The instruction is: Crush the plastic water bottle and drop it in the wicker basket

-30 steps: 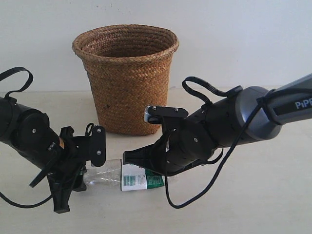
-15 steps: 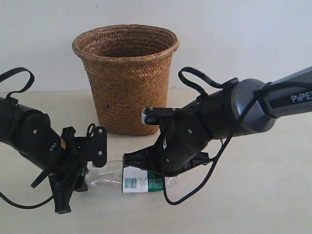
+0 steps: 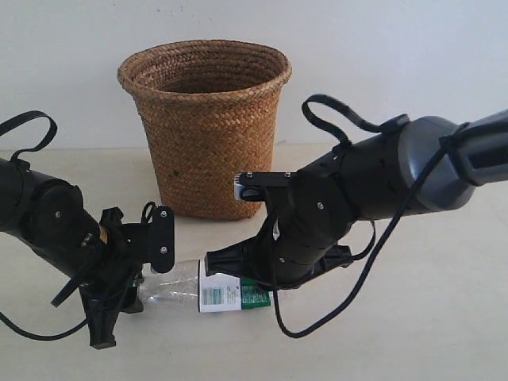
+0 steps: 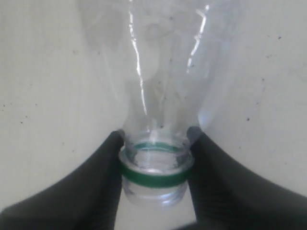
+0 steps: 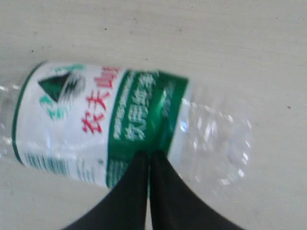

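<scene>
Crushing looks underway: left gripper [image 4: 153, 165] clamps the plastic water bottle [image 3: 226, 295], right gripper [image 5: 148, 165], closed empty, presses it; wicker basket [image 3: 208, 143] drop remains.

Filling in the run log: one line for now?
left gripper: shut on bottle neck | right gripper: shut, at label | basket: upright

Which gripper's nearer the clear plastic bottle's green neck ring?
Left. Left gripper flanks the green neck ring of the clear plastic water bottle; right gripper sits over its white-and-green label.

Clear bottle [image 3: 184, 289] flat; wicker basket [image 3: 208, 139] upright
</scene>
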